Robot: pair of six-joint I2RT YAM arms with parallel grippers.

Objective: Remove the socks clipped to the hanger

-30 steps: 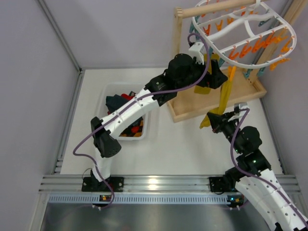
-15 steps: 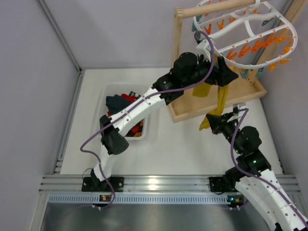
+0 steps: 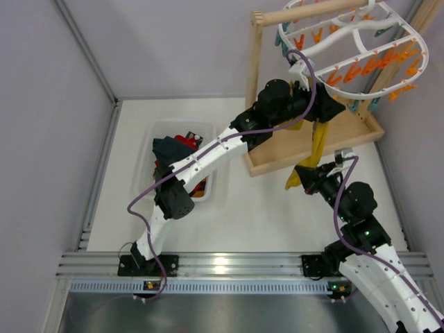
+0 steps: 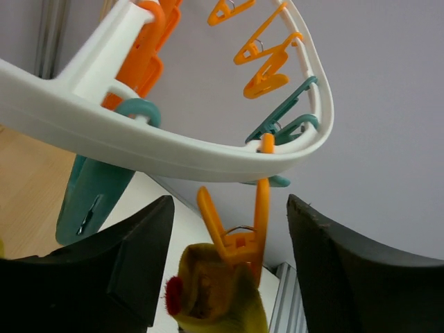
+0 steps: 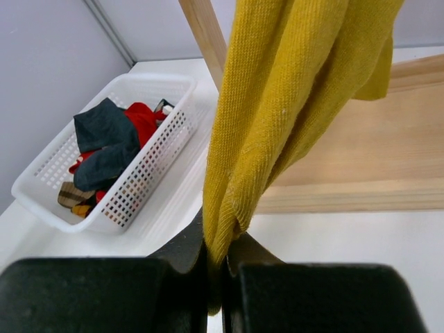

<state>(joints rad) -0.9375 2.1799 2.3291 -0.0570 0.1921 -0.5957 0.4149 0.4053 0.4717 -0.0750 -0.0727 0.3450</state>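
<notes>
The white oval hanger hangs from the wooden stand at the back right, its rim lined with orange and teal clothespins. One orange clothespin pinches the top of a mustard-yellow sock. My left gripper is open with a jaw on each side of that clothespin, and a gap shows on both sides. That sock hangs down to my right gripper, which is shut on its lower end. Inside the basket lie a dark teal sock and a red sock.
A white perforated basket with loose socks stands left of the stand's wooden tray base. The stand's wooden post rises beside my left arm. Grey walls close in on the left, back and right.
My left arm has reached further right and up to the hanger's rim, and its jaws have narrowed round the orange clothespin. My right gripper has stayed put, holding the sock.
</notes>
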